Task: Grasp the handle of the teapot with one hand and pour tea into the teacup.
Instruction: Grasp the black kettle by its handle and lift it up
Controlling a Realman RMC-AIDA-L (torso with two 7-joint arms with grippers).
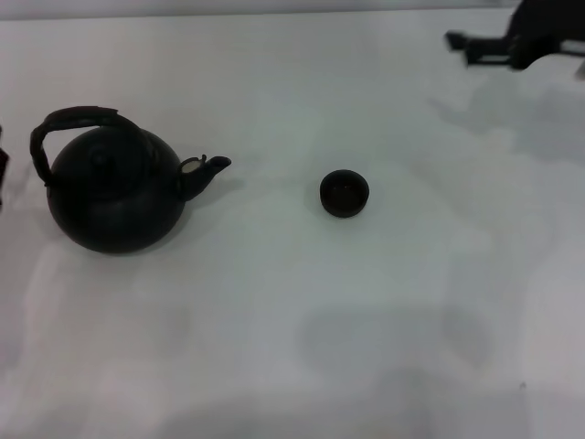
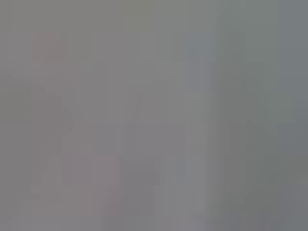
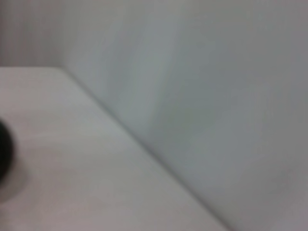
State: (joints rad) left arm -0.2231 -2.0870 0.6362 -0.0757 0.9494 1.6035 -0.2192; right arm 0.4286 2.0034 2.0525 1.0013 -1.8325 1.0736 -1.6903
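The matte-black teapot (image 1: 114,197) stands upright on the white table at the left of the head view, its short spout (image 1: 206,171) pointing toward the teacup. Its arched dark handle (image 1: 73,121) rises over the lid, and nothing holds it. The small dark teacup (image 1: 345,193) sits alone near the table's middle, to the right of the spout. My right gripper (image 1: 462,46) hovers at the far right back, well away from both. A dark sliver at the left edge, just beside the teapot, is my left gripper (image 1: 2,169). The left wrist view is plain grey.
The white table (image 1: 292,338) carries only the teapot and the teacup. In the right wrist view the table's edge (image 3: 144,144) runs along a pale wall, and a dark round shape (image 3: 4,149) shows at the picture's border.
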